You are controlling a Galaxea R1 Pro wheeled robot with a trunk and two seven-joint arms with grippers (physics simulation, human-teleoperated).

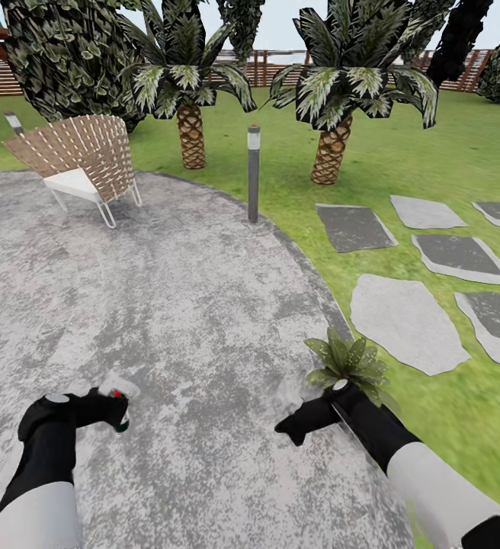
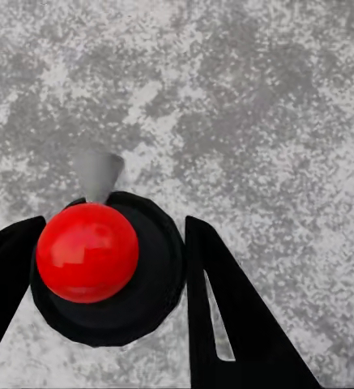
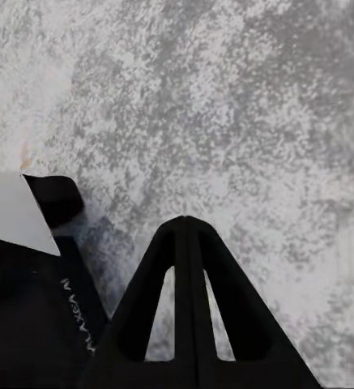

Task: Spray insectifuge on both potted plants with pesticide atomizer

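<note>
My left gripper [image 1: 117, 409] is shut on the pesticide atomizer [image 1: 120, 422], low over the round grey patio [image 1: 189, 305]. In the left wrist view the atomizer [image 2: 87, 253] shows a red dome on a black cap between the two black fingers [image 2: 225, 308], with a pale grey cone at its nozzle. My right gripper [image 1: 286, 428] is shut and holds nothing; its fingertips meet in the right wrist view [image 3: 185, 224]. A small low green plant [image 1: 349, 360] stands at the patio's edge, just beyond my right wrist. Its base is hidden, so I cannot tell whether it has a pot.
A grey bollard lamp [image 1: 254, 174] stands at the patio's far rim. Two palms [image 1: 191, 114] [image 1: 334, 130] rise on the lawn behind it. A slatted chair [image 1: 82, 164] is at the back left. Stepping stones [image 1: 406, 313] cross the grass on the right; a wooden fence [image 1: 280, 69] closes the back.
</note>
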